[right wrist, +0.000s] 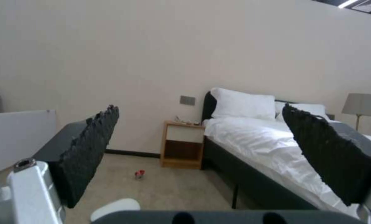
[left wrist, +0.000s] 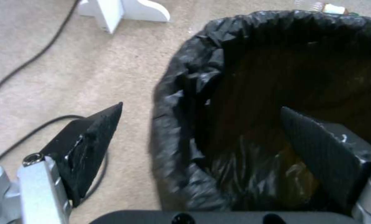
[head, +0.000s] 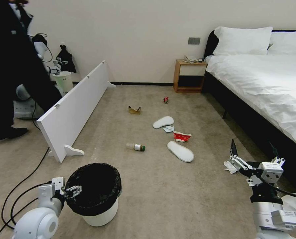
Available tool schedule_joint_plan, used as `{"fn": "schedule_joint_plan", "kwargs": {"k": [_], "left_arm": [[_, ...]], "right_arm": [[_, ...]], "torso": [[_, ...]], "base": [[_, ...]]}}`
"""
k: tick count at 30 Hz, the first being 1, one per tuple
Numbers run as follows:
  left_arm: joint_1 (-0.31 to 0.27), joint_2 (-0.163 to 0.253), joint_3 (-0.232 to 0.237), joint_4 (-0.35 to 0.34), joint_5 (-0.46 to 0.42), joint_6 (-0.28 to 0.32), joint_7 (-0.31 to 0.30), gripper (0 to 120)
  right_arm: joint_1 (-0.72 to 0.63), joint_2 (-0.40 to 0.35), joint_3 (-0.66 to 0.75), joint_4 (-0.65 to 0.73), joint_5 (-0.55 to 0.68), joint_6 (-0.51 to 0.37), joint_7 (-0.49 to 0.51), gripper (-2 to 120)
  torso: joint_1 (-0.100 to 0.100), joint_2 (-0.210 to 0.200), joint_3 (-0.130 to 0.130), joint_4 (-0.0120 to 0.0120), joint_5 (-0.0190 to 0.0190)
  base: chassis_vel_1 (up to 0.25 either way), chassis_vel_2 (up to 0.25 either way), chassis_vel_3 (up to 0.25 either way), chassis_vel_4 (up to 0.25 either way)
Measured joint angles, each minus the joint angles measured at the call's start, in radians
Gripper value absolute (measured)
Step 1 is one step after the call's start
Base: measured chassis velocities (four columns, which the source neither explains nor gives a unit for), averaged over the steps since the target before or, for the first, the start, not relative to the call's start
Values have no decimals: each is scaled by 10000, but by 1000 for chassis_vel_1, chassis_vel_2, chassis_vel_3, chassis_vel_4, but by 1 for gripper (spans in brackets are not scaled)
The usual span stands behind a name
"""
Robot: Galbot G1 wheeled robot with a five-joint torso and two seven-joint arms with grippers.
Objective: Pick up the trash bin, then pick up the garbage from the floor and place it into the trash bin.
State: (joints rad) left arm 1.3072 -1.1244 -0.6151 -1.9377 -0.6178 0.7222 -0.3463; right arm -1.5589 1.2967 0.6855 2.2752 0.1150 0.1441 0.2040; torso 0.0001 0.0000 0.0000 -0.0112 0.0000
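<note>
The trash bin [head: 95,199], white with a black bag [left wrist: 181,102] folded over its rim, stands on the carpet at the lower left. My left gripper [head: 73,190] is open and straddles its near rim: one finger [left wrist: 92,140] is outside the bin and the other finger [left wrist: 318,149] is inside it. The garbage lies mid-floor: two white slippers [head: 163,121] [head: 180,151], a red-white carton [head: 182,136], a tissue [head: 168,129], brown cardboard [head: 134,110], a red can [head: 166,99] and a green-capped bottle [head: 136,146]. My right gripper [head: 253,150] hangs open and holds nothing beside the bed.
A white panel [head: 74,109] stands on feet at the left, with black cables [head: 18,191] trailing past it. The bed [head: 264,86] fills the right side, with a wooden nightstand [head: 189,75] at the wall. A person in black [head: 11,73] stands far left. A white scrap [head: 230,166] lies under my right gripper.
</note>
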Motion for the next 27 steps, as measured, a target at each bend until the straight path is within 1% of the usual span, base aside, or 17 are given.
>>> {"fn": "schedule_joint_plan", "kwargs": {"k": [1,3,4,6,12,16,17,18,20,21,22,23,24,25,27], "left_arm": [[0,0,0,0,0,0,0,100],[-395,-43,252,287,-276,128,-168,99],[-395,-43,252,287,-276,128,-168,99],[-580,-64,366,485,-345,142,-254,99],[-812,-100,459,849,-361,148,-344,98],[-826,-96,460,932,-364,148,-442,98],[-820,-85,452,967,-364,148,-477,94],[-820,-85,452,967,-364,148,-477,94],[-758,-51,394,1044,-361,148,-506,86],[-758,-51,394,1044,-361,148,-506,86],[-727,-37,360,1088,-362,148,-505,79],[-727,-37,360,1088,-362,148,-505,79],[-695,-16,319,1159,-363,148,-494,72],[-695,-16,319,1159,-363,148,-494,72],[-667,-4,304,1226,-378,148,-455,61]], "right_arm": [[0,0,0,0,0,0,0,100],[-1,5,4,0,2,-12,0,100],[-1,5,4,0,2,-12,0,100],[0,12,4,0,4,-22,2,100],[-2,4,33,28,46,-42,11,100],[-11,3,46,41,60,-51,15,100],[-16,1,51,50,63,-56,16,100],[-16,1,51,50,63,-56,16,100],[-18,-6,62,62,75,-62,21,100],[-18,-6,62,62,75,-62,21,100],[-18,-10,65,66,80,-66,23,100],[-18,-10,65,66,80,-66,23,100],[-23,-16,69,82,87,-74,26,100],[-23,-16,69,82,87,-74,26,100],[-39,-21,87,112,99,-85,31,100]], "torso": [[0,0,0,0,0],[0,0,0,0,1],[0,0,0,0,1],[0,0,0,0,1],[0,0,0,1,0],[0,0,0,1,1],[0,0,0,1,0],[0,0,0,1,0],[0,0,0,1,0],[0,0,0,1,0],[0,0,0,2,0],[0,0,0,2,0],[0,0,0,2,0],[0,0,0,2,0],[0,0,0,2,0]], "base": [[0,0,0,0],[0,0,0,0],[0,0,0,0],[0,0,0,0],[0,0,0,0],[0,0,0,0],[0,0,0,0],[0,0,0,0],[0,0,0,0],[0,0,0,0],[0,0,0,0],[0,0,0,0],[0,0,0,0],[0,0,0,0],[0,0,0,0]]}}
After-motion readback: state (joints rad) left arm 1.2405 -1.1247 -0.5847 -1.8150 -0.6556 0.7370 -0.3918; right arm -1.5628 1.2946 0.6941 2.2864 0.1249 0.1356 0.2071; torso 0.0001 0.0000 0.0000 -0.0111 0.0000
